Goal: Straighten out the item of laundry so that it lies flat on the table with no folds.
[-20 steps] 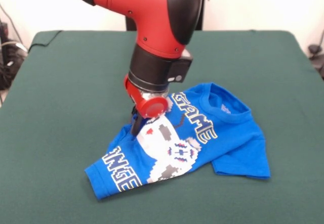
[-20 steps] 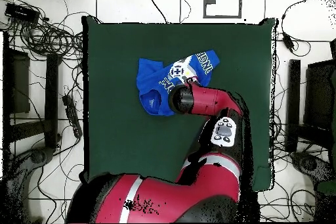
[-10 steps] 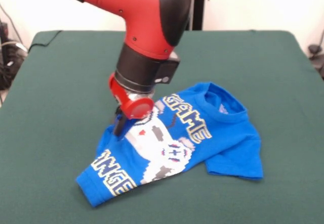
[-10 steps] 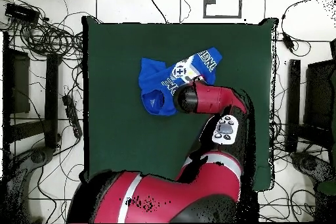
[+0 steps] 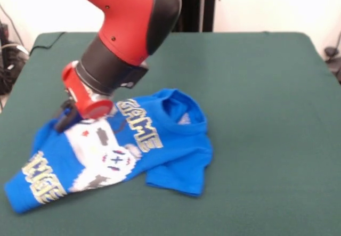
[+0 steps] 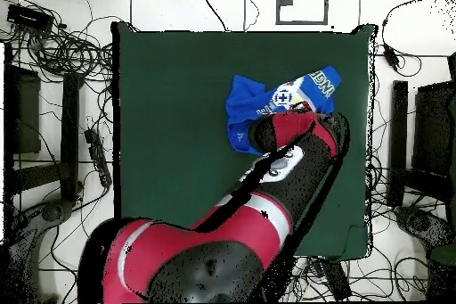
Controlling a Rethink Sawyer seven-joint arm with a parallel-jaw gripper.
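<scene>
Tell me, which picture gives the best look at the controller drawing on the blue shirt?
The front view. There the controller print on the T-shirt shows nearly whole, just below the gripper. In the overhead view the shirt is small and the arm covers part of it, so only a bit of print shows.

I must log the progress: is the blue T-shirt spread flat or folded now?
Folded. The bright blue T-shirt with white lettering has one sleeve out of sight at its folded far side and bunches by the gripper on the dark green table.
</scene>
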